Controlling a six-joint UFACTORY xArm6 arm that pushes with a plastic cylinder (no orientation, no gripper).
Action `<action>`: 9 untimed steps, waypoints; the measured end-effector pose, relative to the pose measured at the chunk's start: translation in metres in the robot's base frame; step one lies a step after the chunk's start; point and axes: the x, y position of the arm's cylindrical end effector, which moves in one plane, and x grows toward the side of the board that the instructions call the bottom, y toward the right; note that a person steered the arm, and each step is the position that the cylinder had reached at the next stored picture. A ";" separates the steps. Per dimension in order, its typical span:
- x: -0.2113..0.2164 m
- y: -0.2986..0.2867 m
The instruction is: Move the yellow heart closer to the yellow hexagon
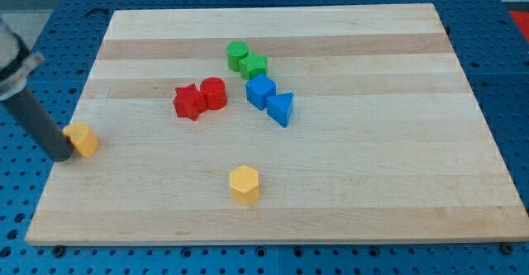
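The yellow heart lies near the board's left edge. My tip is at the heart's left side, touching it or nearly so. The yellow hexagon sits near the bottom middle of the board, well to the right of the heart and a little lower.
A red star and a red cylinder sit together at centre left. A green cylinder and a green star sit above a blue cube and a blue triangle. The wooden board lies on a blue perforated table.
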 end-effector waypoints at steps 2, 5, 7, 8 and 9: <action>0.000 0.020; -0.020 -0.025; -0.021 -0.025; -0.022 -0.025; -0.035 -0.025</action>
